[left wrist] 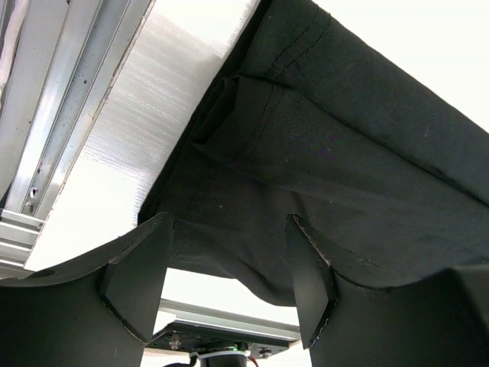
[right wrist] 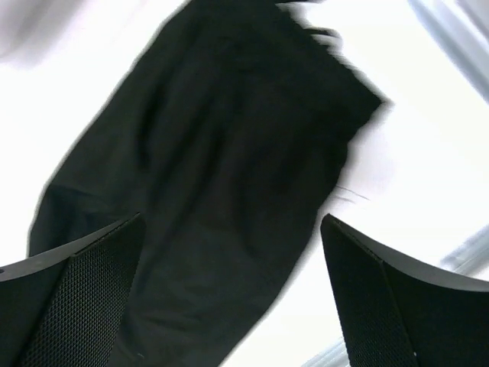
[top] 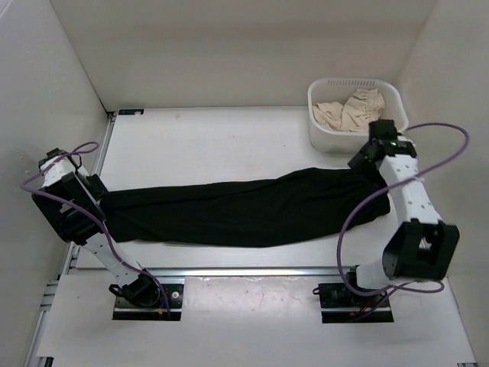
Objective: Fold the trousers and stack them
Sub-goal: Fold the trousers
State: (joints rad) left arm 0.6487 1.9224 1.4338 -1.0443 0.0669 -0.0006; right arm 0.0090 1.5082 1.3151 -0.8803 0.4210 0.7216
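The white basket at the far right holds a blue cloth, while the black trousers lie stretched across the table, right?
Not quite: the cloth in the white basket is beige, not blue, as the top view shows. The black trousers do lie stretched across the table.

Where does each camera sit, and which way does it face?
Top external: above and behind the bases, looking down on the white table; left arm and right arm show, plain black soft-fabric trousers between them.
Left wrist: on the left arm, facing the trousers' seamed end at the table edge, past the open left gripper.
Right wrist: on the right arm, looking down on the other end, blurred; right gripper open.
Shared: all show the trousers.
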